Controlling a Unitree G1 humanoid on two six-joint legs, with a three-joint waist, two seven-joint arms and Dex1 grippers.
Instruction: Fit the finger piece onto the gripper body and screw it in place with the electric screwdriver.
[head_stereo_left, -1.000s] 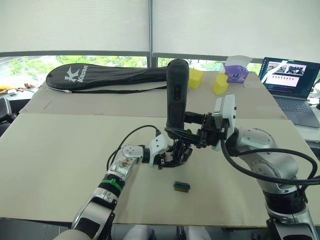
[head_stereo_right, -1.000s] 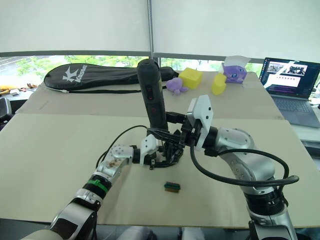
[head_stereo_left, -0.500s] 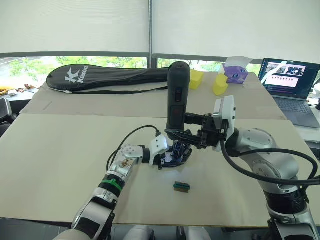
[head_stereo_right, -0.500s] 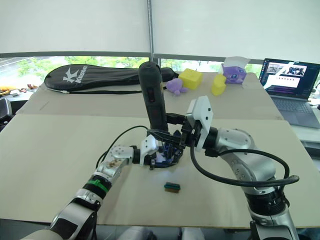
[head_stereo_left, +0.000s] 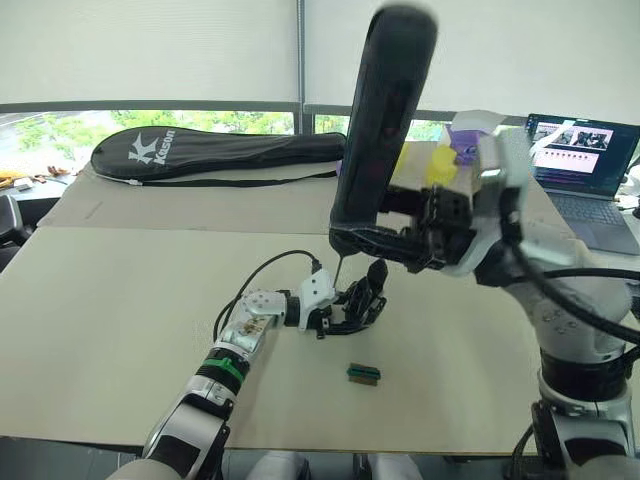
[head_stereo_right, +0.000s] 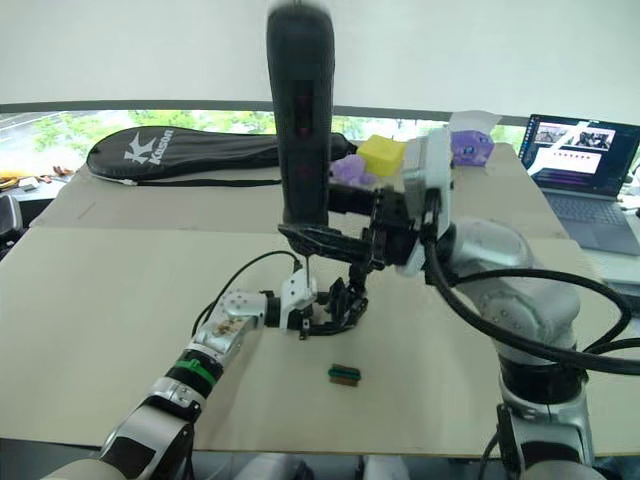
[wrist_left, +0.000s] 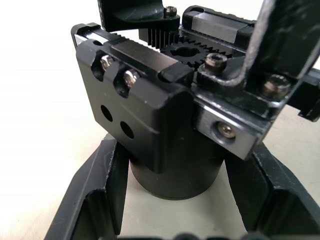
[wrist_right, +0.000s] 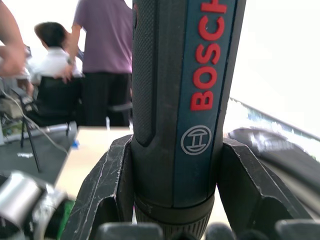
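Near the middle of the table, the left gripper clamps the gripper body, which rests on the tabletop. Above it, the right gripper is closed around the electric screwdriver, held upright with its thin bit pointing down at the body. The left wrist view adds the body's gears, screws and round base between the fingers. The right wrist view reveals red Bosch lettering and people standing behind. A small green-brown block lies nearby.
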